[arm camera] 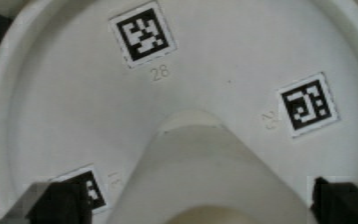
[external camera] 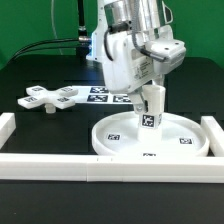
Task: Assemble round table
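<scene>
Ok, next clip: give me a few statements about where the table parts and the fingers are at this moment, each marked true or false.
1. The post stands upright on the round disc. True.
2. The cross-shaped piece sits on top of the post. False: it lies on the table, off to the exterior view's left of the disc.
3. The fingers are clamped shut on the post. False: the wrist view shows them spread wide, with a gap on each side of the post.
4. The disc carries square black-and-white tags on its upper face. True.
</scene>
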